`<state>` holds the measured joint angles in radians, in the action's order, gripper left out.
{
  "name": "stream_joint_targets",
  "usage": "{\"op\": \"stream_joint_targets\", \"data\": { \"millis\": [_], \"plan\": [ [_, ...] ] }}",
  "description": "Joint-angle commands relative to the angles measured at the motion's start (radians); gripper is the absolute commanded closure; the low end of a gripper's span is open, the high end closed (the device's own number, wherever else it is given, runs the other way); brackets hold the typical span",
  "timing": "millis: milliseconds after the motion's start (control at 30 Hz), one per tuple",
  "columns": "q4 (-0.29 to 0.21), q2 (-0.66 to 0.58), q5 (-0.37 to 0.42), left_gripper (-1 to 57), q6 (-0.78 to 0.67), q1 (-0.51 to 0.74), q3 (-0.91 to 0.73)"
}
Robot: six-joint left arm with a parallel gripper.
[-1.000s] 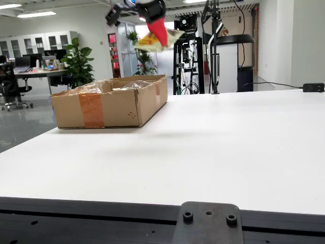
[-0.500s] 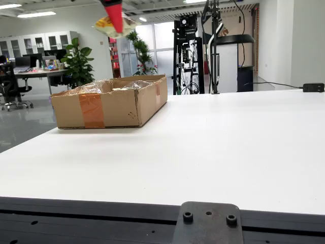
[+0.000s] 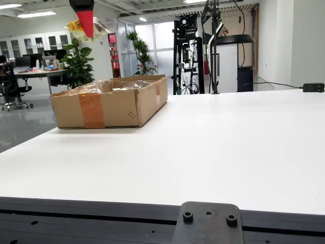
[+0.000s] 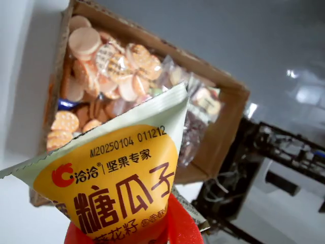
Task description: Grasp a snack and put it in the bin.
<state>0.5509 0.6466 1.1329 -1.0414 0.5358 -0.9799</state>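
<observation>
In the fixed view, a dark metal mounting plate with two screws sits nearest the lens, at the edge of a dark rail. Beyond it spreads the surface, smooth, matte white and flat, running back to a small black box with a cable at its far right edge.

Toward the far left of the surface stands the bin, a shallow rectangular cardboard box with an orange tape strip down its near wall and crinkled clear plastic showing above the rim. The wrist view looks down into it: the bin holds many clear wrapped packs of round, tan biscuits, glossy and jumbled together.

High above the bin's left end, at the top of the fixed view, hangs the red gripper, its fingers closed on the snack packet, which is well clear of the box and the surface. In the wrist view the snack packet fills the foreground: a triangular foil pouch, yellow-orange with a pale green crimped edge and dark printed characters, pinched between red fingers.

Behind the surface are a black equipment rack, leafy potted plants, office desks, glass partitions and ceiling strip lights.
</observation>
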Motion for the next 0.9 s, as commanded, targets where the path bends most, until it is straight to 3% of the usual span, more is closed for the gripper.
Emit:
{"op": "stream_joint_targets", "data": {
  "millis": [33, 300, 733, 800, 900],
  "plan": [
    [0.001, 0.03, -0.063, 43.3, -0.021, -0.001, -0.048],
    [0.003, 0.12, -0.173, 43.9, -0.083, -0.001, -0.065],
    [-0.004, 0.281, -0.232, 43.6, -0.114, -0.002, 0.063],
    [-0.005, 0.289, -0.238, 38.9, -0.116, -0.006, 0.071],
    [-0.006, 0.297, -0.243, 25.6, -0.119, -0.011, 0.081]
  ]
}}
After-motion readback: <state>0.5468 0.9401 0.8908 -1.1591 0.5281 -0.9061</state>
